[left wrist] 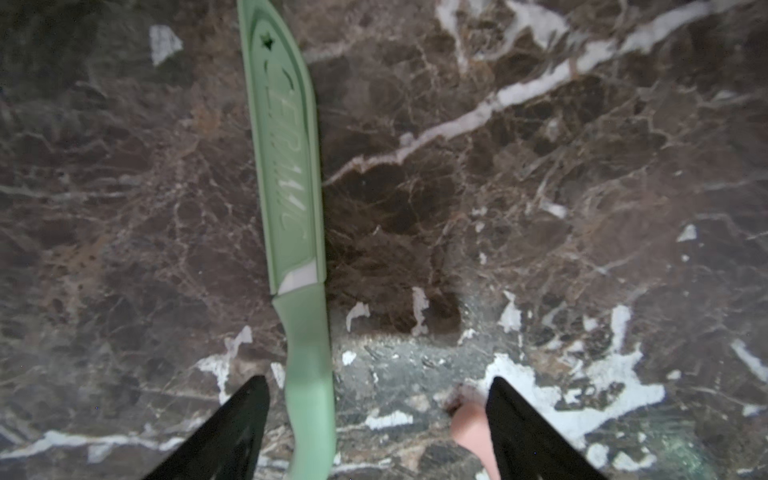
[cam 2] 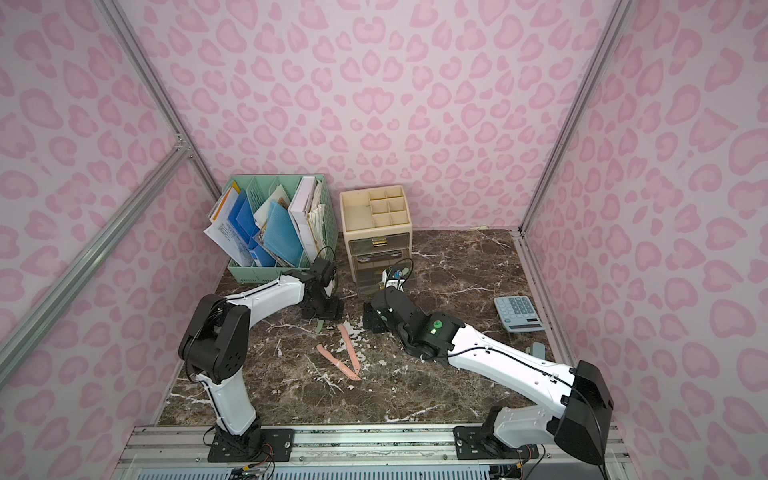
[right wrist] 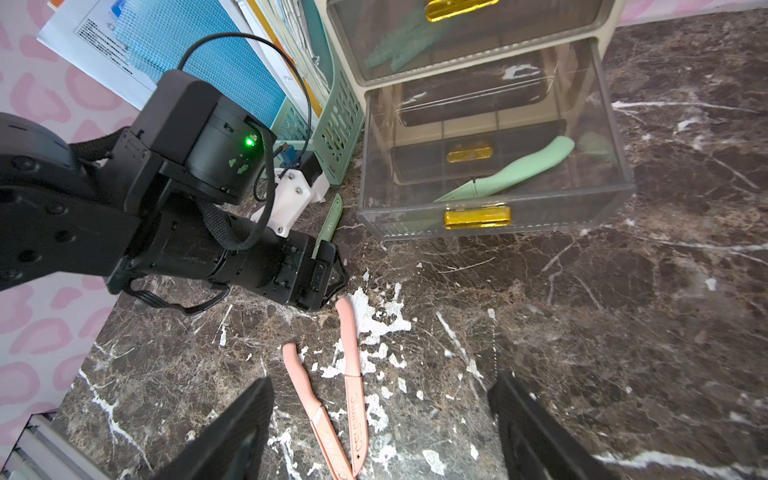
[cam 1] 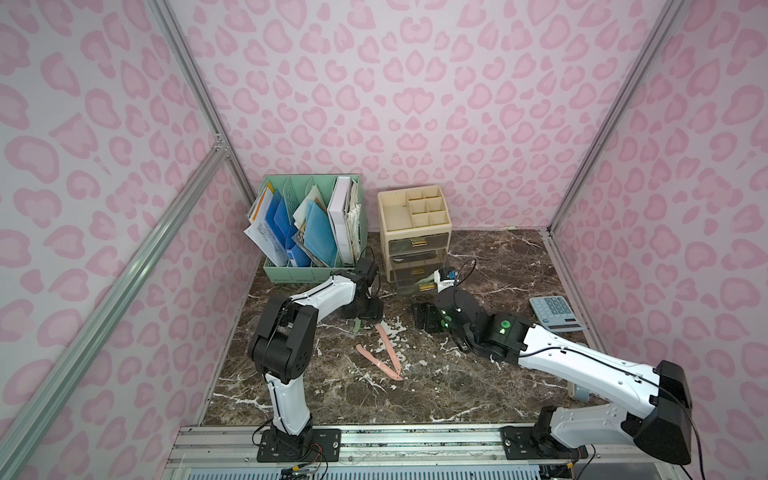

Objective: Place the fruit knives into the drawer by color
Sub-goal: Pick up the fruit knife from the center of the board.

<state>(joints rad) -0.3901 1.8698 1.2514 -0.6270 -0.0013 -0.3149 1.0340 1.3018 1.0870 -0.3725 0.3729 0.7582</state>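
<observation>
Left gripper (left wrist: 378, 380): jaws wide, gripping nothing. The mint green knife (left wrist: 291, 187) lies flat on the marble table (left wrist: 561, 187) between the fingers (left wrist: 237, 428), close to one of them with a small gap showing. Its sheath is on and reads "CERAMIC". A pink handle end sits right beside the other finger. In both top views this gripper is just left of frame centre, pointing down, and the green knife pokes out below it toward the frame bottom. Right gripper (right wrist: 382, 378): jaws also wide, empty, clear of the table. In the top views it is just right of centre, in front of the drawer unit (cam 1: 411, 224). Upper pink knife (cam 1: 388, 347) and lower pink knife (cam 1: 376, 362) lie on the table below frame centre in a V, their tips meeting at lower right. Both are sheathed and neither gripper touches them, the handle end aside. The middle drawer (right wrist: 573, 212) is pulled out, with a second mint green knife (right wrist: 523, 168) lying diagonally inside. A drawer above shows greenish shapes (right wrist: 395, 45) behind its tinted front, probably knives, too murky to confirm. File basket (cam 1: 309, 270) is left of the unit, calculator (cam 1: 555, 313) at the table's right edge.
</observation>
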